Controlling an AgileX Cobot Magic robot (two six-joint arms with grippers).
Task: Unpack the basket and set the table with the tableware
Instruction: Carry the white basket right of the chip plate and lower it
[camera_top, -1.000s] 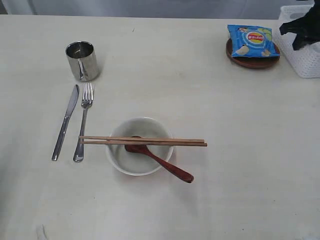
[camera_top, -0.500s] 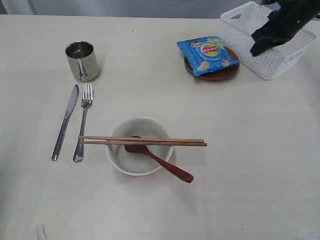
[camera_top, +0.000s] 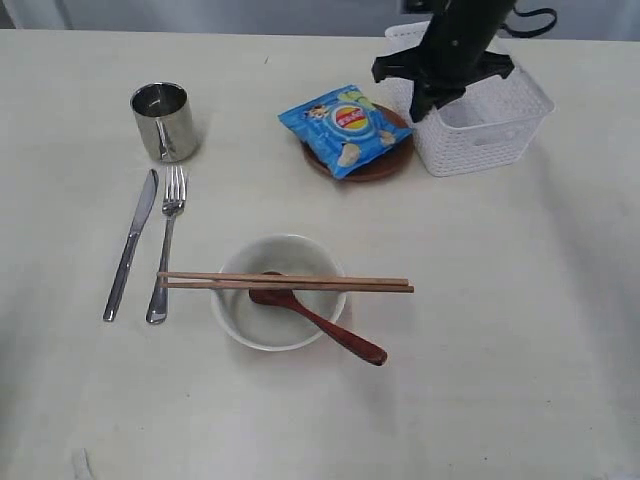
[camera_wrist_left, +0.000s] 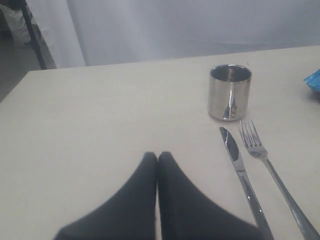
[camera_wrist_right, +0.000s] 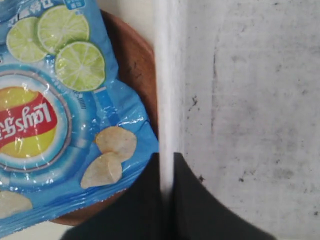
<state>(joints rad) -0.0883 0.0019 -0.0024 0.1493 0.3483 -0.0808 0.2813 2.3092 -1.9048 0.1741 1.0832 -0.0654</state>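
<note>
My right fingers (camera_wrist_right: 200, 205) are clamped on one thin wall of the basket (camera_top: 490, 125). It stands near the far edge of the worktop (camera_top: 500, 350), toward the right corner, just beside the plate (camera_top: 385, 168) that carries the chip bag (camera_top: 345, 120). The basket's floor looks bare, so I judge it light. The lattice plastic is stiff but springy and smooth. Held by one wall it may tilt or slip; the rim is the firmest hold. My left fingers (camera_wrist_left: 140, 205) are pressed together, empty, well above the worktop.
</note>
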